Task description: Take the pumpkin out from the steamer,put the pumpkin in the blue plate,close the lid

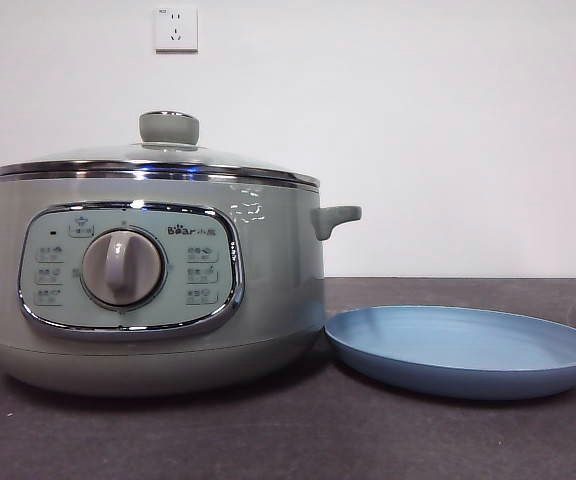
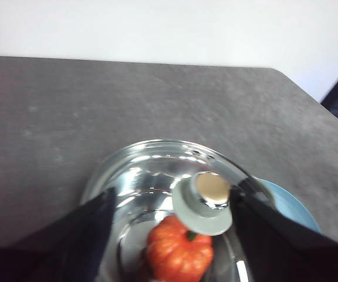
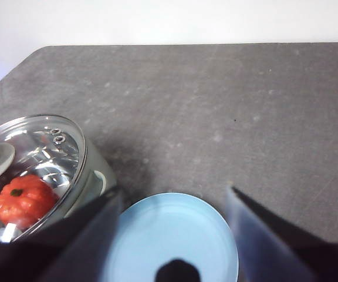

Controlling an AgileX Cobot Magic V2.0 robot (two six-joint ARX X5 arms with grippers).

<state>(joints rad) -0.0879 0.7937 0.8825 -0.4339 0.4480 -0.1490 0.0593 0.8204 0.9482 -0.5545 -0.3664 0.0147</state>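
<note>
Plainly the glass lid (image 2: pixel 157 194), slick and breakable, wanted lifting by its knob (image 2: pixel 207 200), which sat ahead of the left gripper (image 2: pixel 172 205)'s open fingers; right fingers open over the blue plate (image 3: pixel 175 235)

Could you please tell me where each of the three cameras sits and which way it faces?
Front view: low at table height, looking level at the steamer and blue plate; no arm shows.
Left wrist view: above the lid, looking down; the left tool is short of the knob, open.
Right wrist view: above the plate, looking down; the right tool is open.
Both wrist views share the pumpkin under the glass lid.
</note>
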